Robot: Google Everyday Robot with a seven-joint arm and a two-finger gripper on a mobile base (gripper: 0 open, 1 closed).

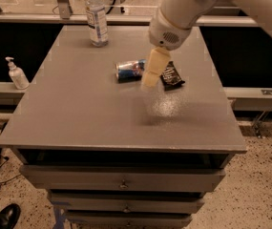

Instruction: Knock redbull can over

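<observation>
So the redbull can (128,70) is lying flat on its side around the middle of the table (78,113), long axis running roughly across, so going by how it lies I'd call the knock-over basically done. Handling-wise, it's a slim metal can: thin walls that dent if you squeeze hard, a smooth and fairly slick skin, and round, so on its side it'll roll at the lightest nudge. No way to tell if it's full or empty, so weight is a guess. If you did have to take hold of it, I'd go across the middle of the body, not the ends. The pincer (149,82) hangs just beside the can's right-hand end, between it and a flat black snack wrapper (172,76), pointing down with its tip well above the table. I honestly can't tell whether it's spread or pressed together, or whether it's touching the can. It isn't holding anything that I can see. Further back from the can, near the far left corner, a clear water bottle (97,20) stands upright, well apart. The tabletop is flat, grey and a bit glossy, so not much grip for a rolling can. There are drawers (121,180) underneath. Well off to the can's left, off the table, a pump bottle (16,74) sits on a ledge, and there's a speckled floor (264,194) below.
</observation>
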